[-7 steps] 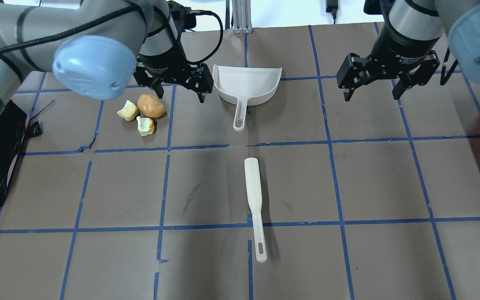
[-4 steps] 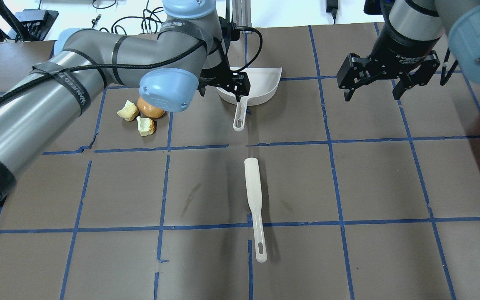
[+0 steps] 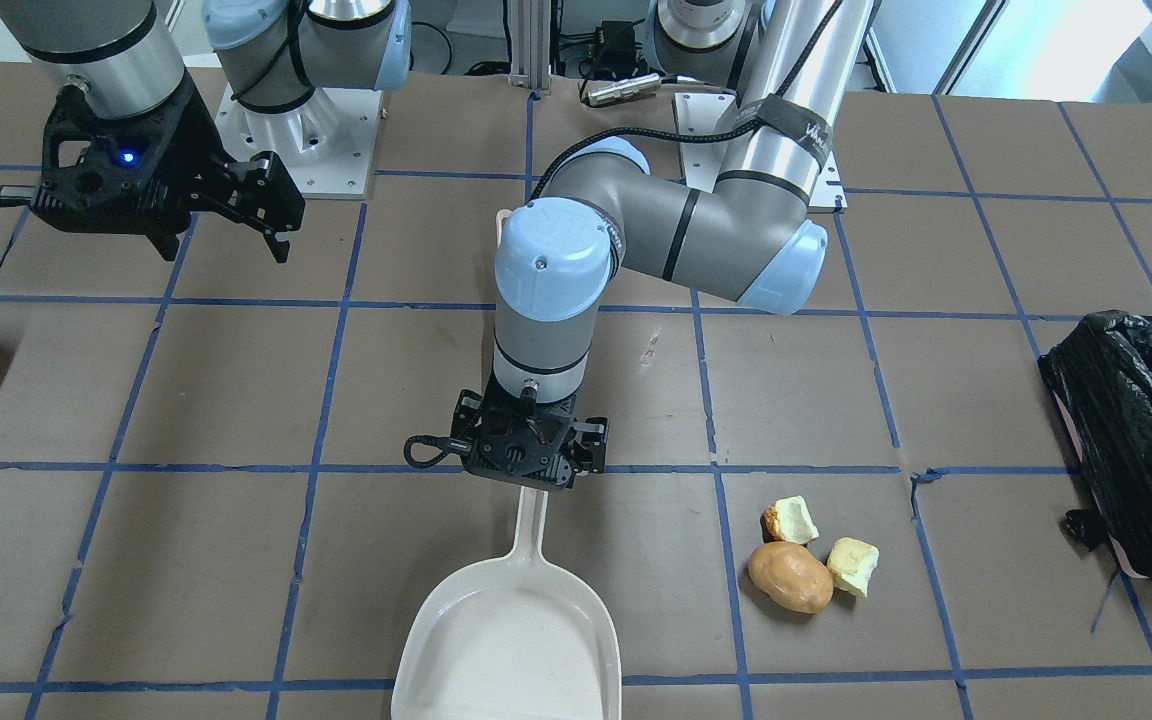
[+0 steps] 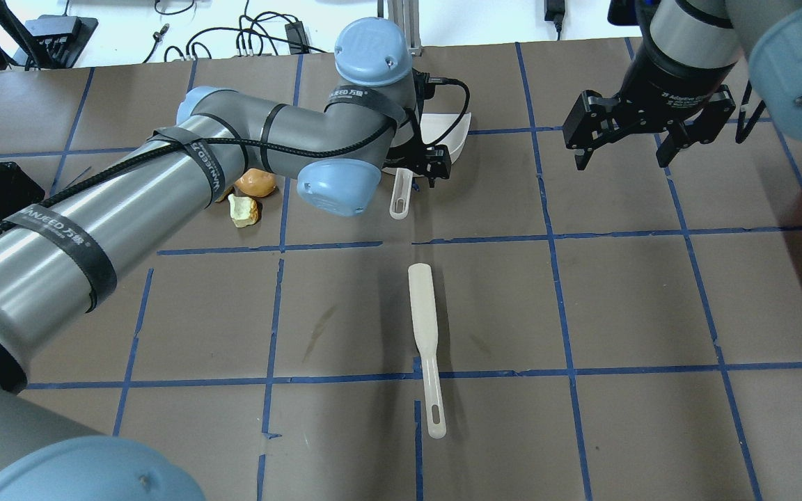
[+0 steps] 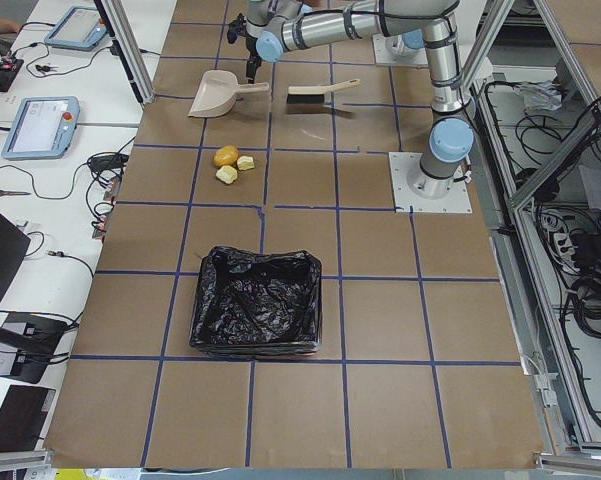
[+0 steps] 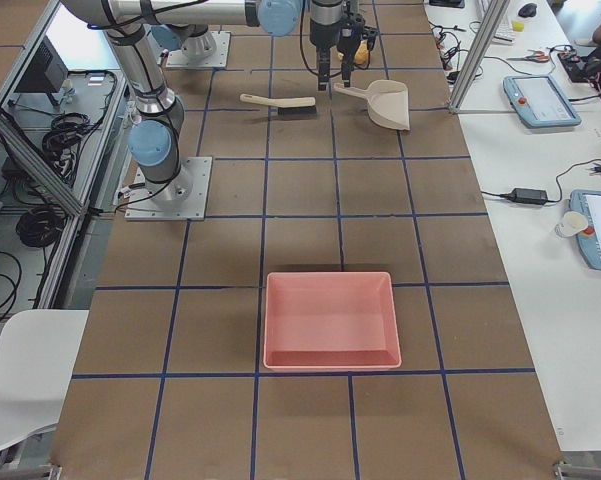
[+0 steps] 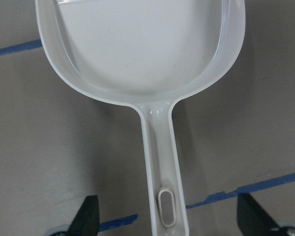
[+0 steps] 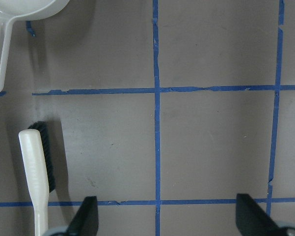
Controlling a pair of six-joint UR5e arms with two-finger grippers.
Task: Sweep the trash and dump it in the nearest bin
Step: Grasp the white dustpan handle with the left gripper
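Brown and smooth-skinned, the oval bun-like lump [image 3: 789, 577] is the largest piece of the trash, and two smaller pale chunks [image 3: 853, 566] of yellow-white crumb with browned edges lie close against it. All three sit in one square of the table [image 3: 236, 400], which is covered in brown paper and gridded with blue tape, on my left side between the dustpan [image 3: 511, 640] and the bin [image 3: 1136, 440]. The bin, far bigger than the scraps, is lined with a crinkled glossy black bag, with a strip of pinkish rim showing under the plastic, and it stands well apart from them at the table's left end. My left claw [image 3: 533, 468] hangs low over the dustpan's handle, its fingers spread wide on either side of the white stem and touching nothing; the wrist view shows the stem running up between them to the scoop, whose mouth faces away from my base. From overhead my left forearm lies across the trash and hides one pale chunk. My right claw [image 4: 622, 156] hovers above bare paper to the right of the dustpan, jaws spread and holding nothing. A white-handled brush [image 4: 424, 327] with black bristles lies flat near the middle of the table, nearer my base than the dustpan. A pink tray [image 6: 330, 320] sits far off at my right end.
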